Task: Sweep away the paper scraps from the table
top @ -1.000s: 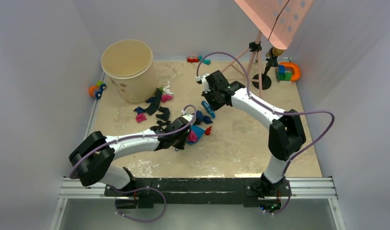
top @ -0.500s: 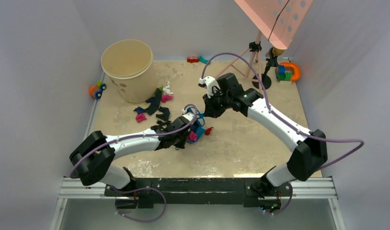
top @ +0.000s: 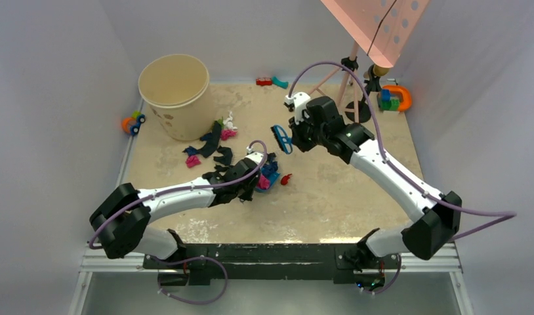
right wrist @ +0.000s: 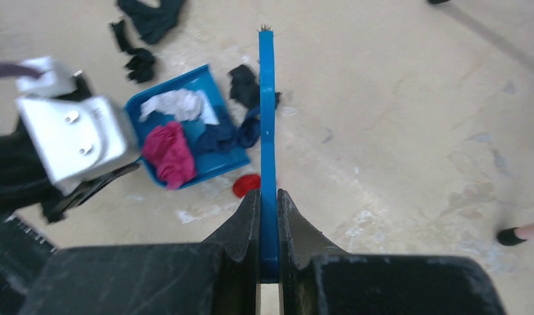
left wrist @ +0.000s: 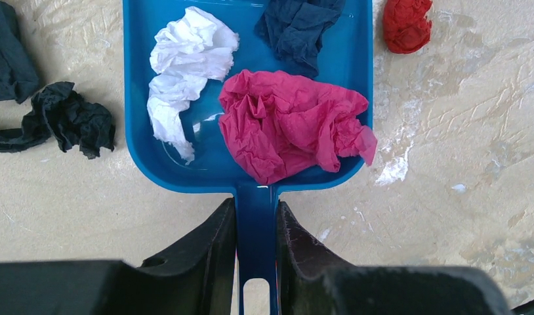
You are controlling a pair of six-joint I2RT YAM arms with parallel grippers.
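Observation:
My left gripper point(left wrist: 256, 213) is shut on the handle of the blue dustpan point(left wrist: 212, 167), which lies on the table point(top: 330, 197) and holds white point(left wrist: 185, 59), magenta point(left wrist: 290, 125) and navy point(left wrist: 297, 26) paper scraps. A red scrap point(left wrist: 407, 25) lies just outside its right rim, and black scraps point(left wrist: 74, 118) lie to its left. My right gripper point(right wrist: 268, 197) is shut on a blue brush point(right wrist: 267, 118), raised above the table point(top: 282, 138), behind the dustpan point(top: 269, 176). More scraps point(top: 212, 141) lie by the bucket.
A beige bucket point(top: 175, 95) stands at the back left, an orange and blue toy car point(top: 132, 122) beside it. Red and teal blocks point(top: 271, 81) lie at the back edge. A pink stand point(top: 353, 79) and coloured toys point(top: 393, 98) are at the back right.
My right arm has lifted the brush up, away from the dustpan. The left arm with the dustpan shifted slightly.

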